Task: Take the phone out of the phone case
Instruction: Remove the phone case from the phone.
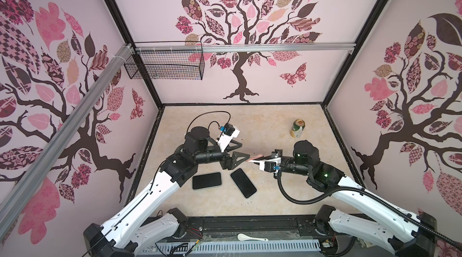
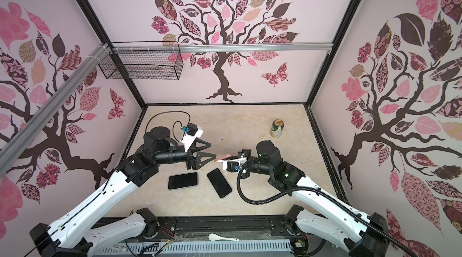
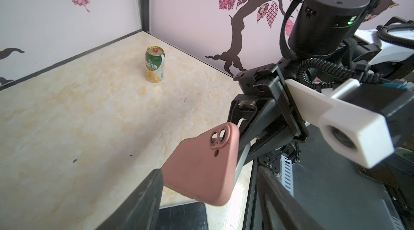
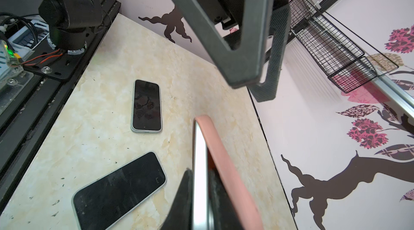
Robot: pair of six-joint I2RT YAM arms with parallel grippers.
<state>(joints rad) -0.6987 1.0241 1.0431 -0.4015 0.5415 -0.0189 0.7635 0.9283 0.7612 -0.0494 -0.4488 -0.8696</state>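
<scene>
Phone [image 3: 201,168] between tight right fingers [image 4: 181,202]

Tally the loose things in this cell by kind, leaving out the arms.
phones: 3 (crosswise phone, slanted phone, held phone)
pink phone case: 1
drink can: 1
wire basket: 1
white spoon: 1
total: 7

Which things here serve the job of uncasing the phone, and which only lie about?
Job: pink phone case; silver-edged phone in it; right gripper; left gripper.
Lying about: two black-screened phones; green-yellow drink can; white spoon; black wire basket.
</scene>
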